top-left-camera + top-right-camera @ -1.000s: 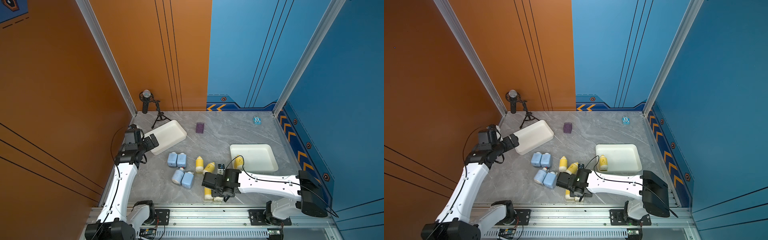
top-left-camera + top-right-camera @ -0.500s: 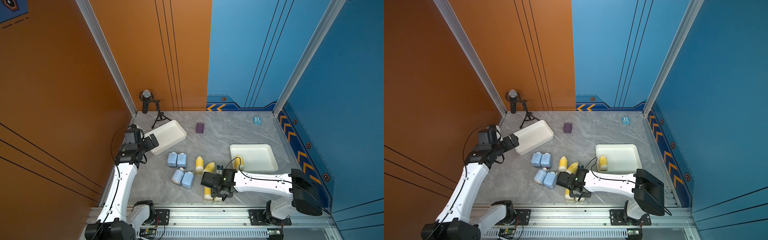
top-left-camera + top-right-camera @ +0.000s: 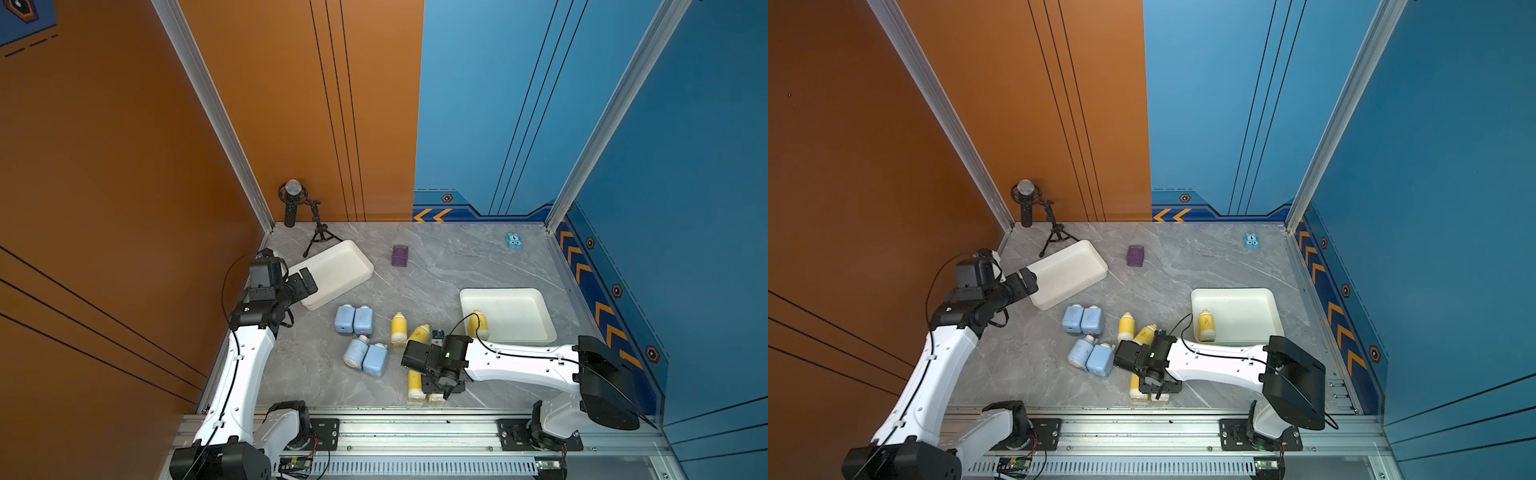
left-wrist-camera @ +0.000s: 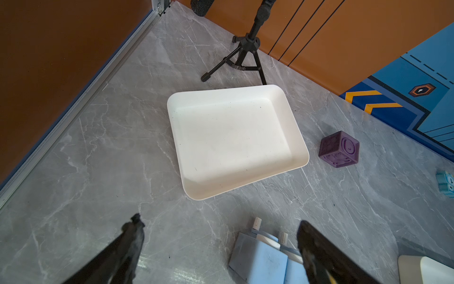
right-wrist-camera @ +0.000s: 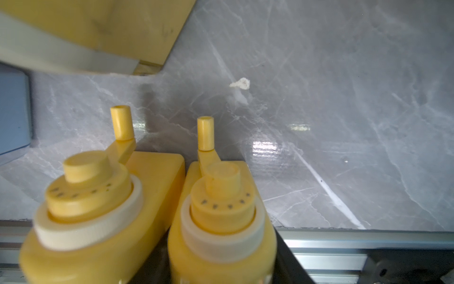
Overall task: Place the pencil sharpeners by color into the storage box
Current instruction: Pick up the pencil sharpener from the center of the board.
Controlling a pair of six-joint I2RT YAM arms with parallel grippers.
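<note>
Several light blue pencil sharpeners (image 3: 363, 320) (image 4: 258, 260) lie mid-table, with two yellow ones (image 3: 399, 328) beside them. One yellow sharpener (image 3: 478, 324) lies in the right white storage box (image 3: 498, 291). The left storage box (image 3: 361, 255) (image 4: 235, 137) is empty. Two more yellow sharpeners (image 3: 414, 384) lie side by side at the front edge. My right gripper (image 3: 436, 388) (image 3: 1158, 388) (image 5: 222, 270) is down over them, its fingers against both sides of one yellow sharpener (image 5: 221, 221). My left gripper (image 3: 306, 280) (image 4: 219, 221) hangs open beside the left box, holding nothing.
A microphone on a tripod (image 3: 293, 203) stands in the back left corner. A dark purple block (image 3: 400, 254) (image 4: 339, 148) and a small blue box with a cartoon face (image 3: 514, 241) sit toward the back. The metal rail (image 3: 415, 424) runs just in front of the gripped sharpener.
My right arm has drawn a little to the left and its jaws have narrowed onto the yellow sharpener. The left arm has not moved.
</note>
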